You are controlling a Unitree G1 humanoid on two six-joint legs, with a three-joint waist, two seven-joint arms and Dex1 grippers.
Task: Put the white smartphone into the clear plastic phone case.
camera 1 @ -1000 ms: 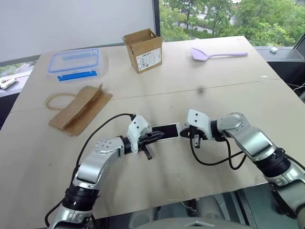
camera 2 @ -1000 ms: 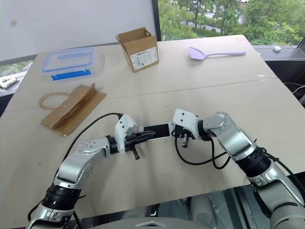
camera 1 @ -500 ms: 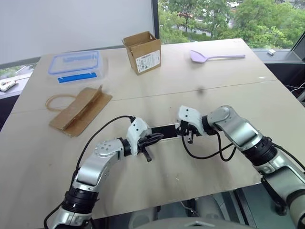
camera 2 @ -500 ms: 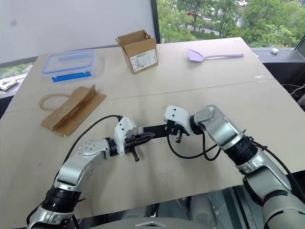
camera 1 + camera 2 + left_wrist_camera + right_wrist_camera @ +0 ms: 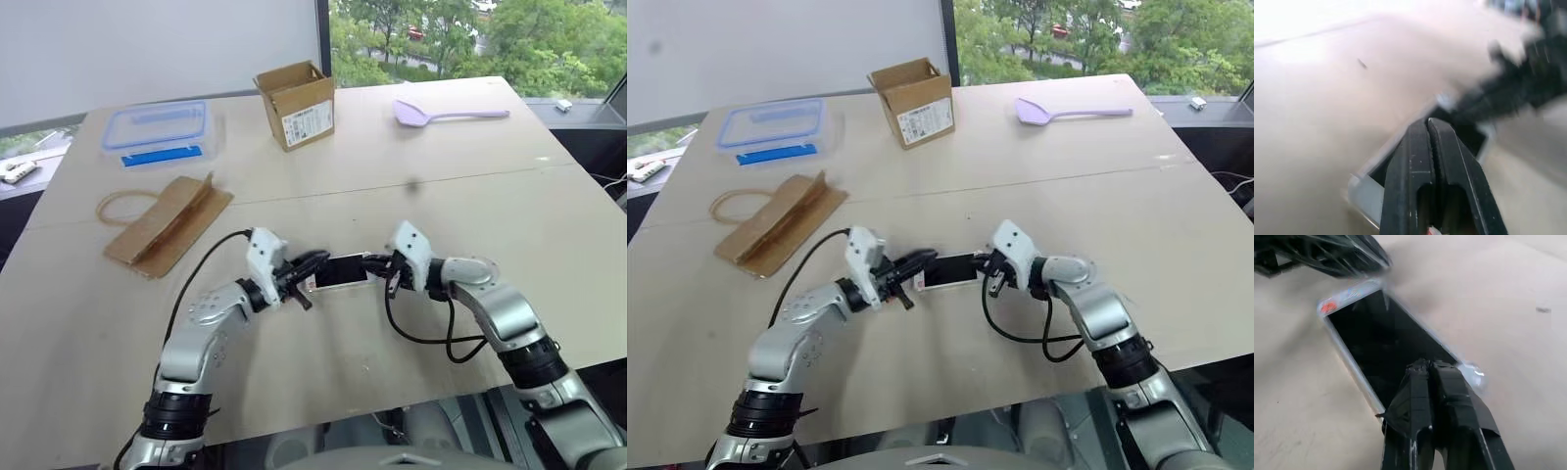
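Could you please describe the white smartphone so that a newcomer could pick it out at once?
Start at the wooden table and look to its near edge. The white smartphone lies flat between the left end effector and the right end effector. Nothing else there has a black screen.

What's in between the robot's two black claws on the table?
The white smartphone with the black glass screen lies between the left gripper and the right gripper, one at each end, as the left eye view shows.
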